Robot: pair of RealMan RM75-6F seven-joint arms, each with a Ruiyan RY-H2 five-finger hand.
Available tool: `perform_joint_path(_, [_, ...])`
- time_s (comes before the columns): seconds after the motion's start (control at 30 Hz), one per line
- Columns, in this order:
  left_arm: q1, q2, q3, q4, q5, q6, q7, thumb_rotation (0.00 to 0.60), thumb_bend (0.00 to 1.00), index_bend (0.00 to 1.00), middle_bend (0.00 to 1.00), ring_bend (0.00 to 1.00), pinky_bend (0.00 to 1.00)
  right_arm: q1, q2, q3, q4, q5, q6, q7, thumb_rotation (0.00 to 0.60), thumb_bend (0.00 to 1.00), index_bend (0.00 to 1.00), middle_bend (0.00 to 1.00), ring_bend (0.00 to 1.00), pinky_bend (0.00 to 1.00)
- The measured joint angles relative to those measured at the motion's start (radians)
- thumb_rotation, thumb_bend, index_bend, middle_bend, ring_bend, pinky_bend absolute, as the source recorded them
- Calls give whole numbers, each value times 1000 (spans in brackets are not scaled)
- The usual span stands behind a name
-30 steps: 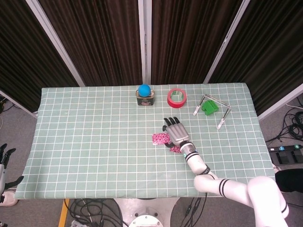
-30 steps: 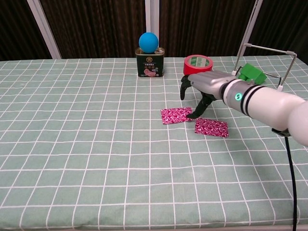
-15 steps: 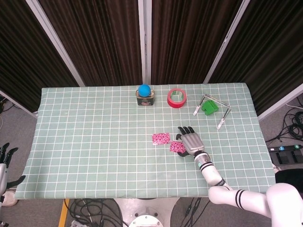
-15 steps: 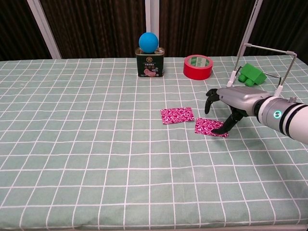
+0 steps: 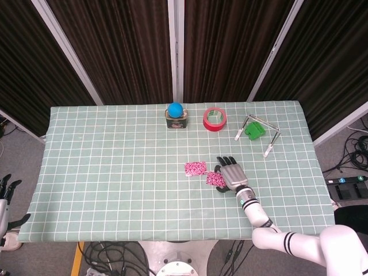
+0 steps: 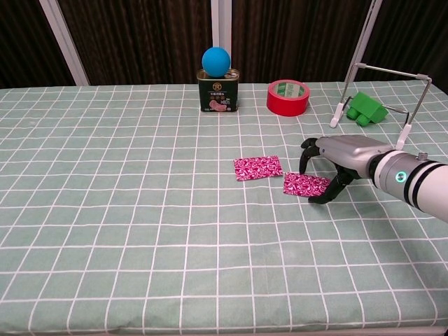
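The table carried a pale green cloth with a white grid, and dark curtains with pale metal uprights stood behind it. Places below are given relative to the green tin, which stood at the far middle of the cloth with a blue ball resting on its top. Far to the tin's left and nearer the robot, off the table edge, the left hand hung over the floor, cut off by the frame; its fingers appeared spread with nothing in them. Nearer than the tin and slightly to its right lay a pink patterned packet, flat on the cloth. A second pink packet lay just beside the first, further right. The right hand rested over this second packet's right end, fingers spread and released, fingertips down at the packet's edge; whether they actually touched it could not be told. Right of the tin stood a red tape roll. Further right, a green block sat under a wire frame.
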Motion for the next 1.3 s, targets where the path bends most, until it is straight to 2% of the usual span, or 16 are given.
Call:
perform_joint_path(0.53, [-5,3,-3,-6,-3,-6,8,600,79,232,162,108,147,-7,-17,7,33,-18,-13,2,489,135,312,35,0,0])
perform_joint_path(0.7, [-4,4,-2,-8,-2,-2,7,600,79,232,162,108,147,-11,-18,6,35,-20,-19,2,485,141,347,38,0,0])
perform_joint_path(1.3, [11,2,5,1,3,15,-6,600,80,232,162,108,147,-30,-8,15,15,-72,26,9,508,151,380,44,0,0])
